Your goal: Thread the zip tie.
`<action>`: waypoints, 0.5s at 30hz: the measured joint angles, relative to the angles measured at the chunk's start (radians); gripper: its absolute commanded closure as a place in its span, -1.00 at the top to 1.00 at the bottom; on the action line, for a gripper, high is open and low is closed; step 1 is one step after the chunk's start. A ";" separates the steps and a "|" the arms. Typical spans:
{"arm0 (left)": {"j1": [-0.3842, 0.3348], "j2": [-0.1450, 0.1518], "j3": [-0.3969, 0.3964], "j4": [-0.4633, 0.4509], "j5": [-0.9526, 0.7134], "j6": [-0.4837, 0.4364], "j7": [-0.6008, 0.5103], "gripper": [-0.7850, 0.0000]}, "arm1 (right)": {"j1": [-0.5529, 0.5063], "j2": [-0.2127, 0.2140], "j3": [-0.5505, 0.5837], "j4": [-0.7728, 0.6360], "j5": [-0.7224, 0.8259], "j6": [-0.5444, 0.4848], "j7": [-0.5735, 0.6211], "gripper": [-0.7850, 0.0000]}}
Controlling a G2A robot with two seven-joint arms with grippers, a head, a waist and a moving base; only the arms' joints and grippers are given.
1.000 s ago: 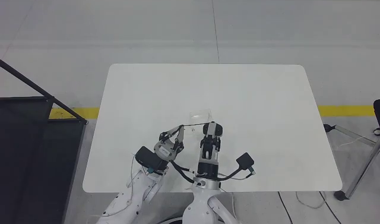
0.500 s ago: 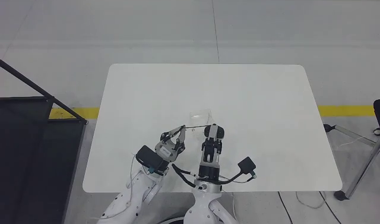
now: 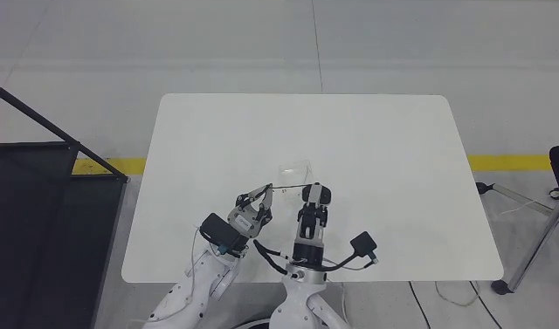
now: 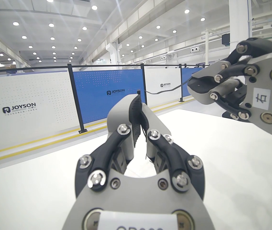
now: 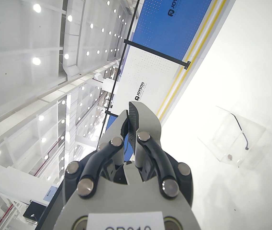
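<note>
Having eased back, right pincer (image 3: 313, 192), zip tie (image 3: 286, 186) shared with left pincer (image 3: 264, 192)

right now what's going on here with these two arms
The robot is holding a black zip tie between its two arms, above the near part of the white table. The left fingers are shut on one end and the right fingers on the other, so the strap runs nearly straight between them. It is not looped yet. A clear box with a second tie in it sits on the table just beyond.
</note>
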 measured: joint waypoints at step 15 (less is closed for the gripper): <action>0.000 0.000 0.000 0.000 0.000 0.000 0.000 -1.00 | 0.013 -0.007 -0.009 0.008 0.014 0.020 -0.011 -1.00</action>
